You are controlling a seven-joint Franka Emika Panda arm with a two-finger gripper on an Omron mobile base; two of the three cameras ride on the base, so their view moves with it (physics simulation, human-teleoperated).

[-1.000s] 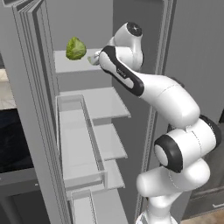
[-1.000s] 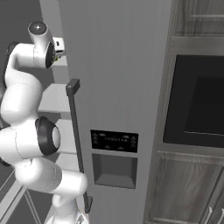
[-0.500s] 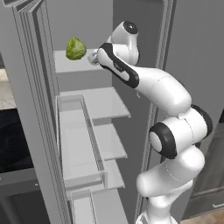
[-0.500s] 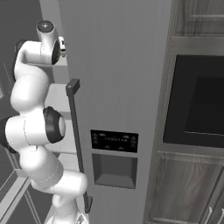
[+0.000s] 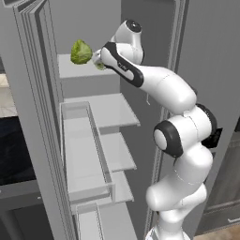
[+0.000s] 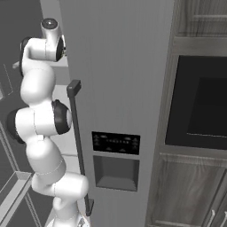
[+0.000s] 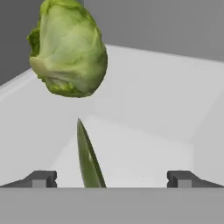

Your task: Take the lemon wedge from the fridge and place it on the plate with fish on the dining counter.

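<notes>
From the left base view, your gripper (image 5: 97,60) is at the top shelf of the fridge (image 5: 89,70), beside the leafy green ball (image 5: 81,51).

From the right base view, the fridge door panel shows tiny marks, unreadable.

In the hand view, the fingers (image 7: 40,179) stand wide apart and hold nothing. The lemon wedge (image 7: 89,158) stands between them, nearer the left one. You are at the grasping step; I think you must center it, then close.

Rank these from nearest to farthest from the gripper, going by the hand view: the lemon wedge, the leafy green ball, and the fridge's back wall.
1. lemon wedge, between the open gripper's fingertips, left of centre.
2. leafy green ball, farther along the shelf, upper left.
3. back wall of the fridge, behind both.
</notes>
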